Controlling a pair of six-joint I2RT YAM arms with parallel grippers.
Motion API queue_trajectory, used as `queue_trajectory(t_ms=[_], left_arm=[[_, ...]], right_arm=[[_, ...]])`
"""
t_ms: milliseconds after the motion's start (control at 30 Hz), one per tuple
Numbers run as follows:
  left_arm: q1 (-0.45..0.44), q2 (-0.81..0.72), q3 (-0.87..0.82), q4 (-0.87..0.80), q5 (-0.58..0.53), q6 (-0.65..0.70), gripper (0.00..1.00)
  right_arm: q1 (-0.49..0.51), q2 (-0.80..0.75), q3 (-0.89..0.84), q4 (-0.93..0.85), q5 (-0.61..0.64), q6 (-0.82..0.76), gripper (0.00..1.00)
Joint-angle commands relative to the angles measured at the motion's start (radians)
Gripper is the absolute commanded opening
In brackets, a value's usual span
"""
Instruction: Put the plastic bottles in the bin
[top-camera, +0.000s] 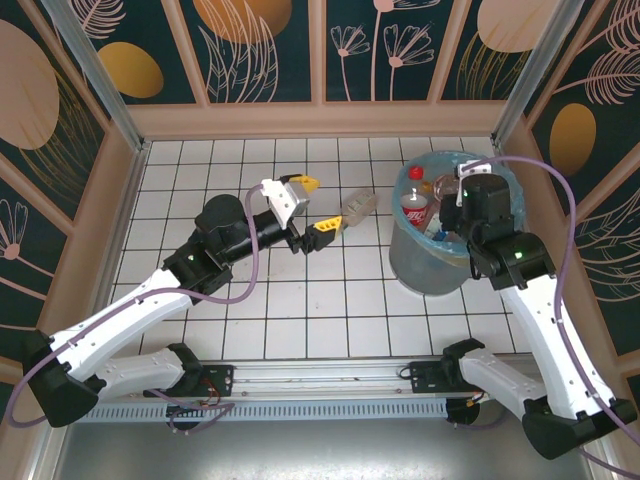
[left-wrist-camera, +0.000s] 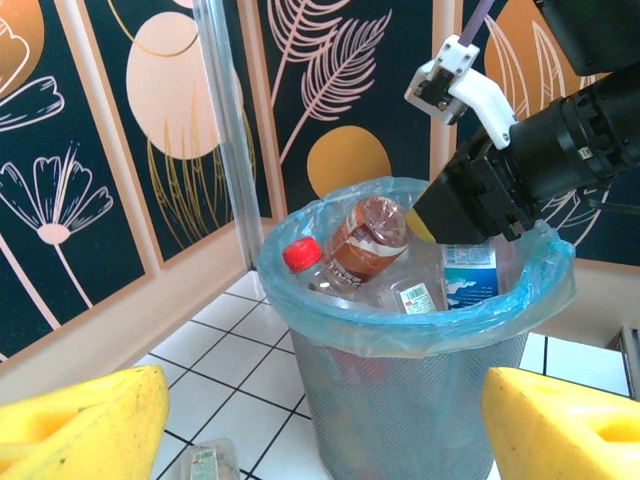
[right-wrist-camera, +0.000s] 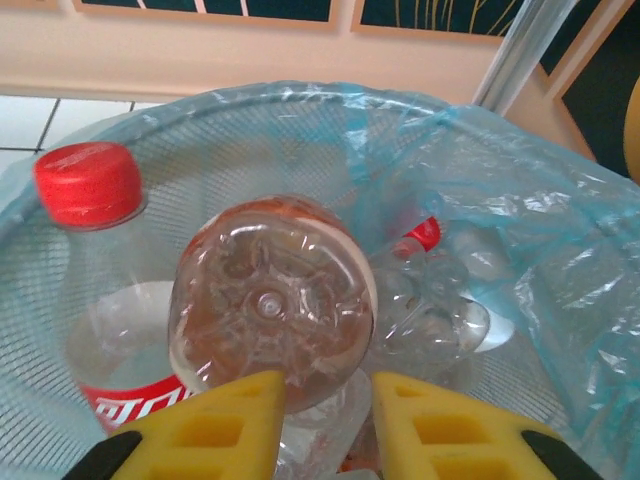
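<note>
Reaching across the white tiled surface (top-camera: 250, 300) to mid-frame of the overhead view with the left gripper (top-camera: 312, 207); held yellow fingers (left-wrist-camera: 85, 425) spread wide, pinching nothing. Lay on its side on the tiles just right of those fingertips, apart from them and left of the bin (top-camera: 418, 270): one clear bottle (top-camera: 357, 208), also seen at the bottom edge of the left wrist view, low between the two fingers. Stood at centre right of the overhead view as a round grey mesh bin, lined with a translucent blue bag (left-wrist-camera: 420, 325) folded over its rim. Hung over the bin mouth with the right gripper (right-wrist-camera: 328, 395), fingers (right-wrist-camera: 225, 420) pressed nearly together, gripping nothing.

Held inside the bin:
- a brownish bottle (right-wrist-camera: 270, 300) on top, base toward the right wrist camera, just above the fingertips in that frame, contact not discernible
- a red-capped bottle (right-wrist-camera: 95, 300) with a red label at left
- a crumpled clear bottle (right-wrist-camera: 430, 300) at right
- a blue-labelled bottle (left-wrist-camera: 470, 272) at right in the left wrist view
</note>
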Motion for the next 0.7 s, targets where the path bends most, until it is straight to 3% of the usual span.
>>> queue_trajectory(t_ms=[0,67,100,167,200,467,667], left_arm=[[-0.005,0.008,-0.017,0.008,-0.006,0.024,0.82],[-0.005,0.014,-0.021,0.013,-0.003,0.028,0.82],[-0.005,0.018,-0.021,0.015,-0.002,0.030,0.82],[-0.005,0.026,-0.021,0.015,-0.002,0.030,0.82],[-0.005,0.030,-0.021,0.015,-0.001,0.030,0.82],[-0.004,0.023,-0.021,0.017,-0.003,0.031,0.82],[-0.005,0.011,-0.021,0.014,-0.013,0.036,0.82]], right_arm=[[-0.005,-0.022,-0.071,-0.119,-0.052,0.105,0.26],[-0.022,-0.041,-0.076,-0.116,-0.074,0.114,0.31],[-0.028,-0.046,-0.078,-0.112,-0.063,0.116,0.40],[-0.041,-0.044,-0.081,-0.111,0.002,0.140,0.68],[-0.050,-0.036,-0.080,-0.111,0.019,0.145,0.74],[-0.211,0.017,-0.083,-0.071,-0.032,0.114,0.79],[-0.218,0.037,0.066,-0.072,-0.072,0.103,0.90]])
